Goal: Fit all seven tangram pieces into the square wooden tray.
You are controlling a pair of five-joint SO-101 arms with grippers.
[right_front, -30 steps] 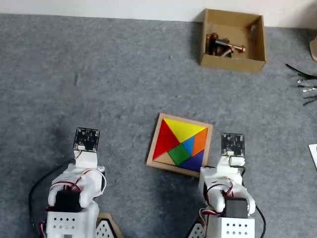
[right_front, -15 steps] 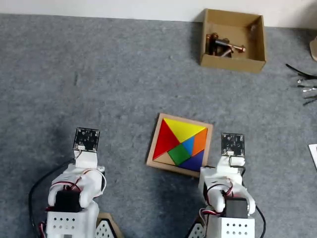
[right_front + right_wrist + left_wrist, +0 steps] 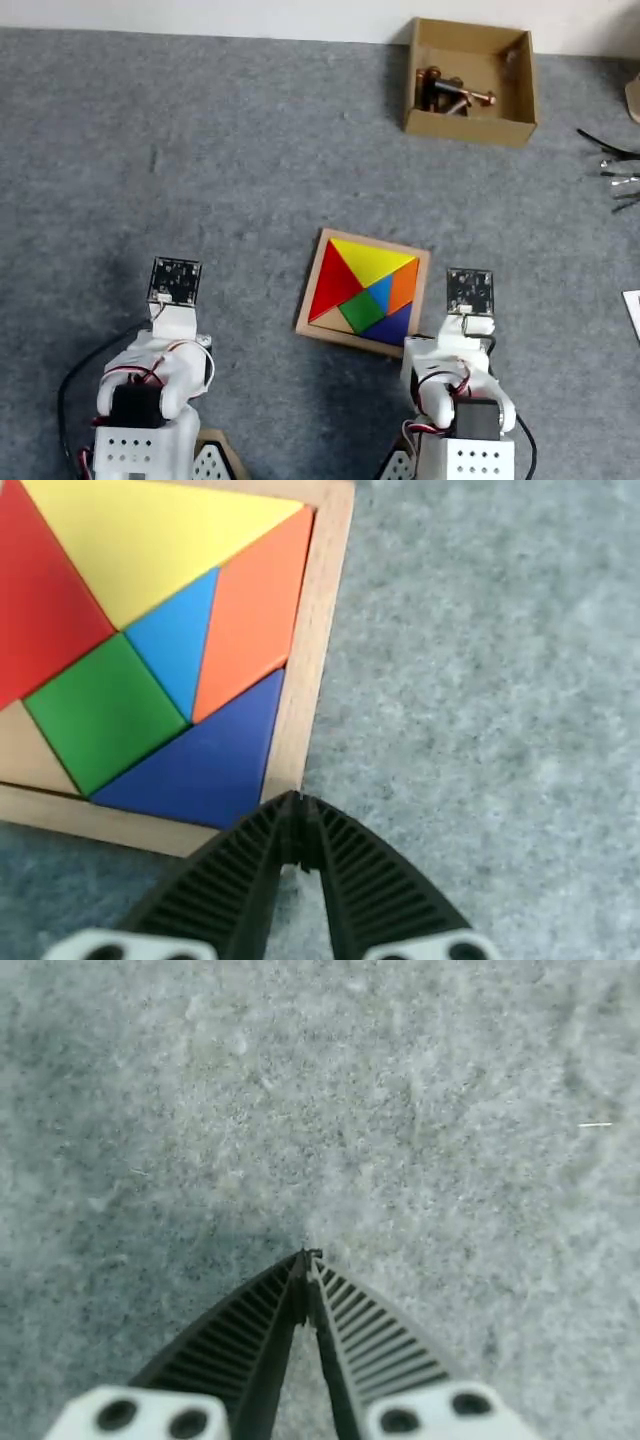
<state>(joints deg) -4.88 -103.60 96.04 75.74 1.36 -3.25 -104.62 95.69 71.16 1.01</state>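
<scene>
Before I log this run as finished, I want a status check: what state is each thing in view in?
wooden tray: full, lying flat on the carpet.
tangram pieces: all seven seated flat in the tray.
left gripper: jaws shut, empty, over carpet.
right gripper: jaws shut, empty, by a corner of the tray.
cardboard box: open-topped, holding metal parts.

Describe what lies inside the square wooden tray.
Inside the tray sit a red triangle, yellow triangle, light blue triangle, orange piece, green square, dark blue triangle and plain wooden triangle, flat and edge to edge. They cover the tray's floor, which cannot be seen.
</scene>
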